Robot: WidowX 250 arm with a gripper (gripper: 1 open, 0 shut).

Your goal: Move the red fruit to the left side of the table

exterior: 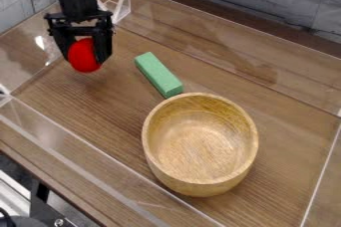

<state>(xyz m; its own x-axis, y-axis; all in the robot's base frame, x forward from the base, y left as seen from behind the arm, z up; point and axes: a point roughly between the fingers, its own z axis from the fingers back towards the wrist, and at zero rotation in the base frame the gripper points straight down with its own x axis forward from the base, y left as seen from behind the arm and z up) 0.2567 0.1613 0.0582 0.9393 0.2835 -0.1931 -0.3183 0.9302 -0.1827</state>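
Observation:
The red fruit (84, 56), small and glossy, is held above the brown wood-grain table (253, 72) near its far left corner. My gripper (82, 55) points steeply down over it. Its black fingers (58, 44) are closed on either side of the fruit and grip it. The fingers touch the fruit. The fruit looks to be raised off the tabletop.
A green rectangular block (158, 74) lies just right of the fruit. A round light wooden bowl (151, 131) stands at the front centre-right. Low clear acrylic walls (80, 161) edge the table on all sides.

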